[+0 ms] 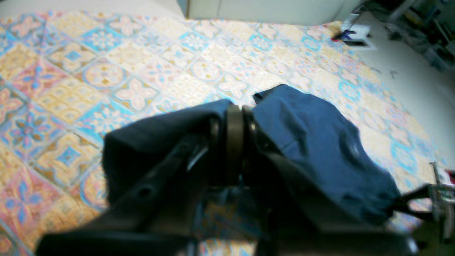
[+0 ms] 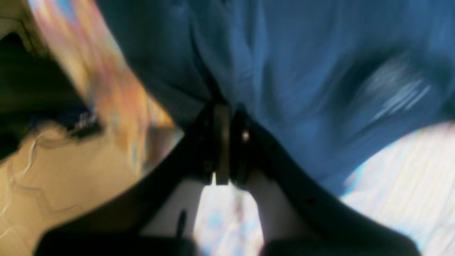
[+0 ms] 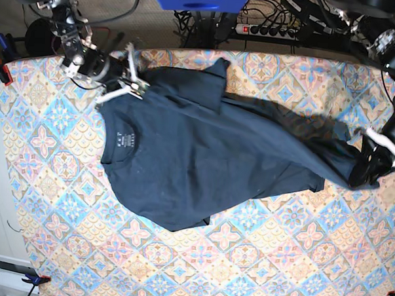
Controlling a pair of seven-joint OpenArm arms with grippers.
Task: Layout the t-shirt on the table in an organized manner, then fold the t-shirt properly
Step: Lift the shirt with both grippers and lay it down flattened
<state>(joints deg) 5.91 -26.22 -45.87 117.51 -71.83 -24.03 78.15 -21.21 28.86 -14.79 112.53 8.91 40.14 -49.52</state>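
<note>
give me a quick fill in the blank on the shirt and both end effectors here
1. The t-shirt is dark ____ in color.
2. The right end effector is shut on the ____.
3. The left end effector grips the shirt's ____ end, opposite the collar.
4. The table cloth shows ____-shaped tiles.

Missing words: navy blue; t-shirt; bottom; diamond

Base overhead – wrist cams close, share t-shirt (image 3: pixel 203 161).

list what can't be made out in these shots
- Base view: the left end effector is dark against the t-shirt hem, so its grip is hard to read.
- Right wrist view: motion blur smears the shirt and table; which part is pinched is unclear.
- Left wrist view: the end effector hides the fabric under it; the shirt's far side is out of sight.
</note>
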